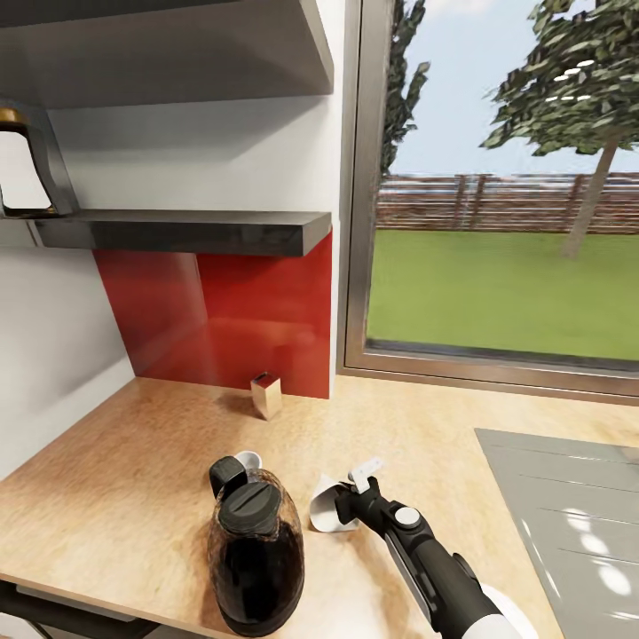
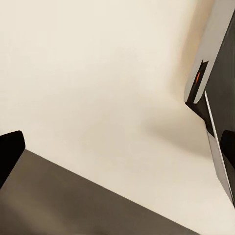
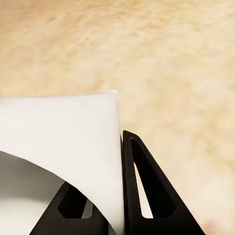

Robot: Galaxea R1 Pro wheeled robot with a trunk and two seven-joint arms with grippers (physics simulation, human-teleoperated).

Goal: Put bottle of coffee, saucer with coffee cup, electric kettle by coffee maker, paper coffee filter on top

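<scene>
The electric kettle [image 1: 256,550], dark glass with a black lid, stands near the front edge of the countertop [image 1: 133,461]. Just behind it peeks the rim of the white coffee cup [image 1: 249,460]. To the kettle's right my right gripper [image 1: 348,503] [image 3: 119,147] is shut on the paper coffee filter [image 1: 325,509] [image 3: 58,142], low over the countertop. The bottle of coffee [image 1: 19,164], with a yellow cap and pale label, stands on the shelf [image 1: 186,232] at the far left, cut by the frame edge. My left gripper [image 2: 118,144] is open before a cream wall. The coffee maker is out of view, and the saucer is partly in view by my right arm.
A small wooden block with a metal top [image 1: 266,395] stands by the red backsplash [image 1: 231,319]. The steel sink drainboard [image 1: 559,524] lies at the right. A large window [image 1: 497,222] runs behind the counter, and an upper shelf [image 1: 177,53] hangs above.
</scene>
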